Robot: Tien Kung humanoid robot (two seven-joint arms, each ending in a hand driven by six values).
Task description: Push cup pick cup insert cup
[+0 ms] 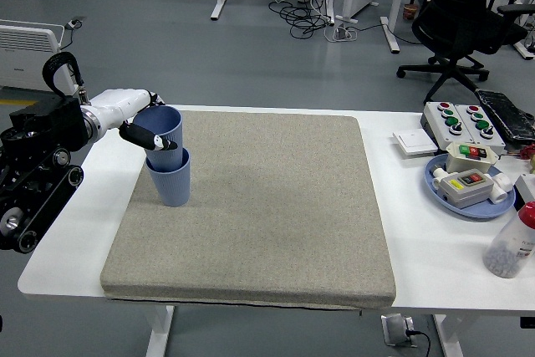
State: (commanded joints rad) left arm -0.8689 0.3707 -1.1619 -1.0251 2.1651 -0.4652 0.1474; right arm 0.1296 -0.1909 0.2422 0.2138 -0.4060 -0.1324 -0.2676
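Observation:
Two blue ribbed cups sit on the left part of the grey mat (267, 206). The lower cup (170, 179) stands upright on the mat. The upper cup (164, 134) is nested in its mouth and leans slightly left. My left hand (149, 131) comes in from the left edge with its fingers curled round the upper cup's rim and left side. My right arm is not in the picture.
A blue tray (468, 194) with button boxes, a larger button box (456, 119), a white switch plate (416, 142) and a clear bottle with a red cap (512, 242) stand at the table's right. A black office chair (468, 14) stands behind the table.

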